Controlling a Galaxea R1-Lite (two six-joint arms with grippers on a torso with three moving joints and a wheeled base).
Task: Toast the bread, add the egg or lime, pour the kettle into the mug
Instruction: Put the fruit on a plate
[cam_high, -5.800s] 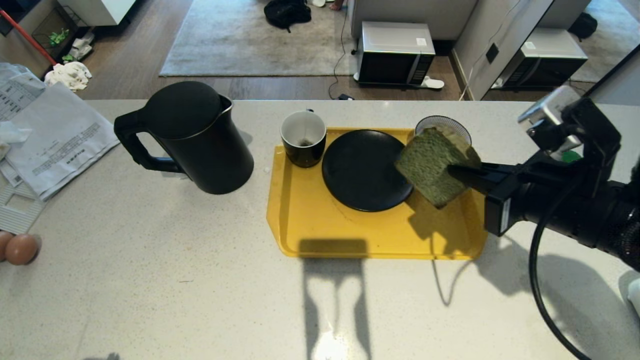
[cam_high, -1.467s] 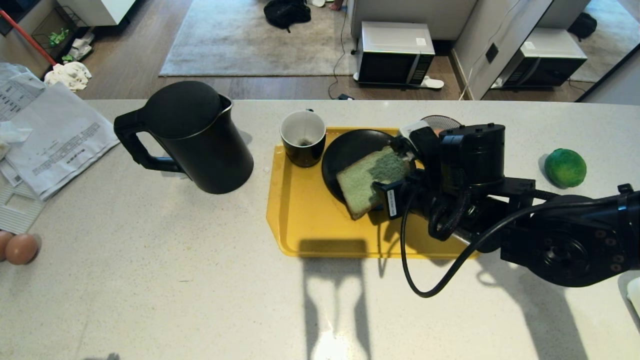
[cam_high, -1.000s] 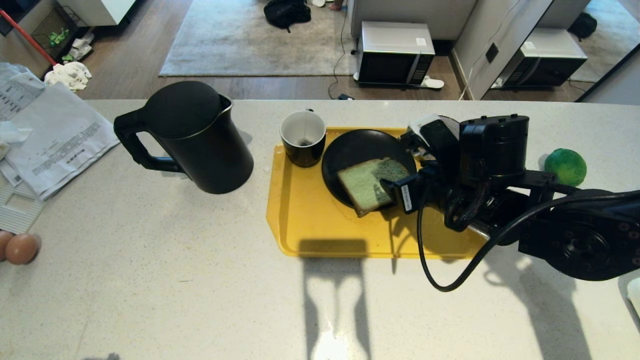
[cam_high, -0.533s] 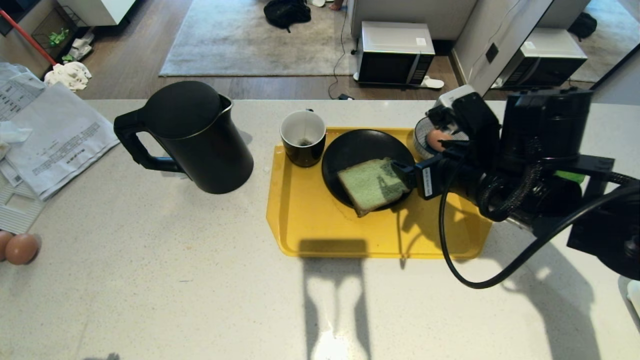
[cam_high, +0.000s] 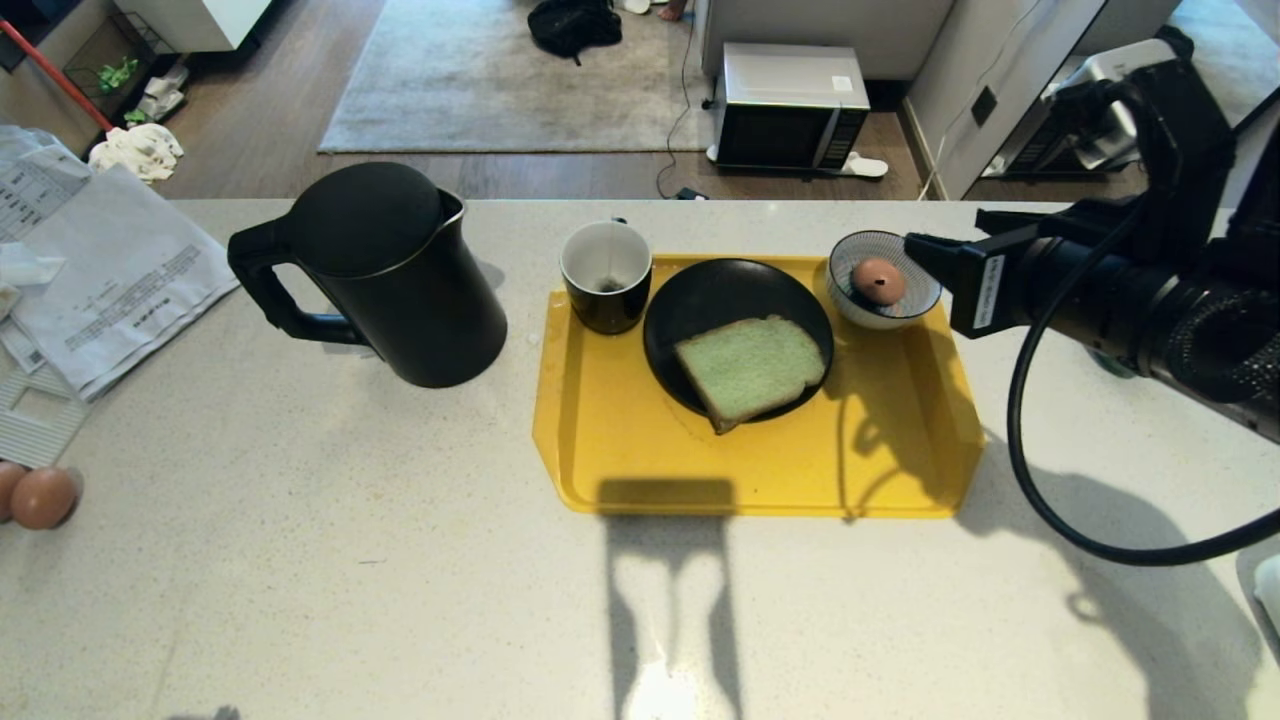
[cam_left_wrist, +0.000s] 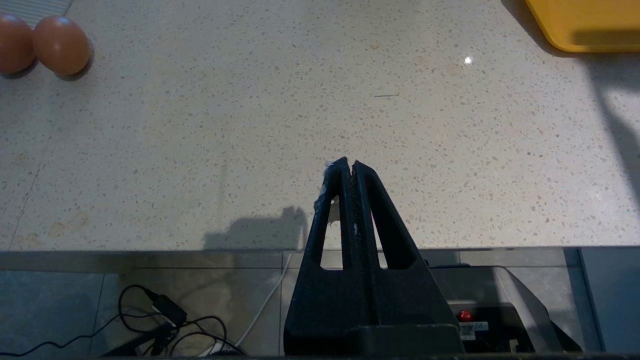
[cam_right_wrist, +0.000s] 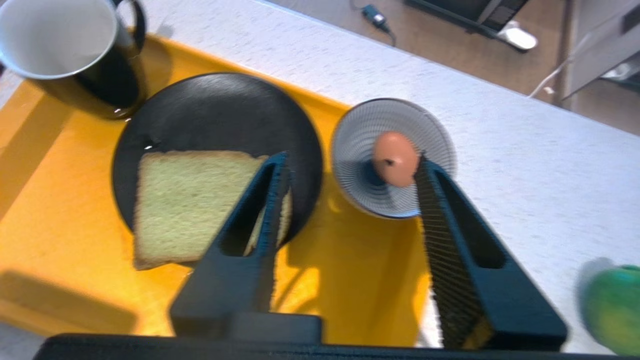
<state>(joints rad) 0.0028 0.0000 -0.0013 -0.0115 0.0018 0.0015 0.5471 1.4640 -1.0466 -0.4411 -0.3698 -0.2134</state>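
The bread (cam_high: 750, 367) lay flat on the black plate (cam_high: 700, 300), its near corner hanging a little over the plate's rim onto the yellow tray (cam_high: 640, 470). Nothing gripped or touched it. The plate sat in the far middle of the tray, with the mug (cam_high: 607, 275) just beside it at the tray's far left corner and a striped bowl (cam_high: 905, 305) at the far right corner. A brown egg (cam_high: 878, 281) rested in that bowl.

The right gripper (cam_right_wrist: 350, 165) hung in the air above the tray's right side, well clear of the bread. Its two black fingers (cam_right_wrist: 450, 240) stood apart with a wide gap between them, and nothing was held in that gap. In the right wrist view the plate's edge, the bowl and the egg showed through the opening between the fingers, lying far below them.

The lime (cam_right_wrist: 612, 315) sat on the counter to the right of the tray, mostly hidden behind the arm in the head view. The kettle (cam_high: 390, 280) stood upright on the counter well to the left of the tray, handle pointing left.

The left gripper (cam_left_wrist: 348, 167) was parked at the near edge of the counter, its fingers pressed together and empty. Two more eggs (cam_high: 35, 495) lay on the counter at the far left.
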